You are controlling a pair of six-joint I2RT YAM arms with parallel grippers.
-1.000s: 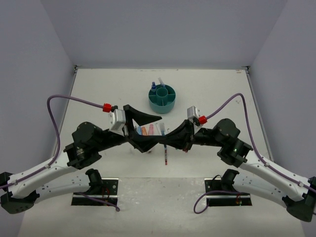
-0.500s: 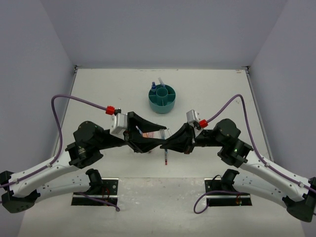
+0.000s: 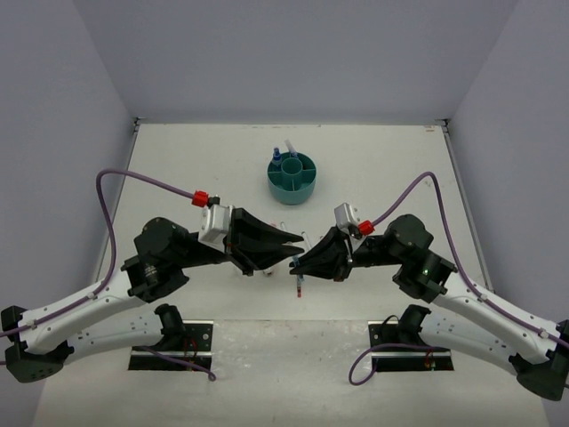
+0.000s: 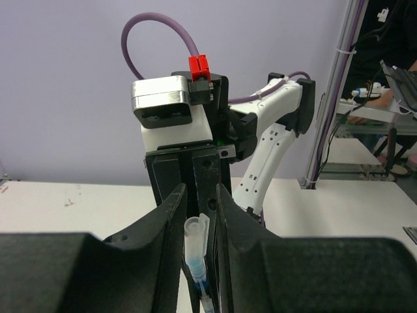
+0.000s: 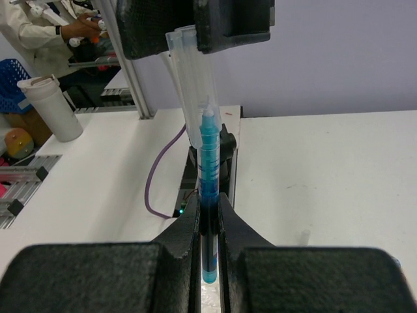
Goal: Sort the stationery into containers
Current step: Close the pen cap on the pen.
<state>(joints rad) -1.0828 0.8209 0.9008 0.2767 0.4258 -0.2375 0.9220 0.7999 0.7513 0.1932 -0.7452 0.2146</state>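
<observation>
My two grippers meet tip to tip over the table's middle. The right gripper (image 3: 300,261) (image 5: 208,210) is shut on the barrel of a blue pen (image 5: 208,176), which points toward the left gripper. A clear cap (image 4: 195,240) (image 5: 189,85) sits over the pen's tip, and the left gripper (image 3: 294,239) (image 4: 198,218) is shut on that cap. The teal round organiser (image 3: 292,186) stands farther back with one blue-capped pen and one clear item upright in it. Other stationery is hidden under the arms.
A thin pen with a red end (image 3: 300,286) lies on the table just below the two grippers. A small white piece (image 5: 303,237) lies on the table just behind the right gripper's fingers. Side walls bound the table.
The left gripper has closed onto the clear cap. Both grippers have drawn together and the left arm now covers the orange and pink markers that showed earlier.
</observation>
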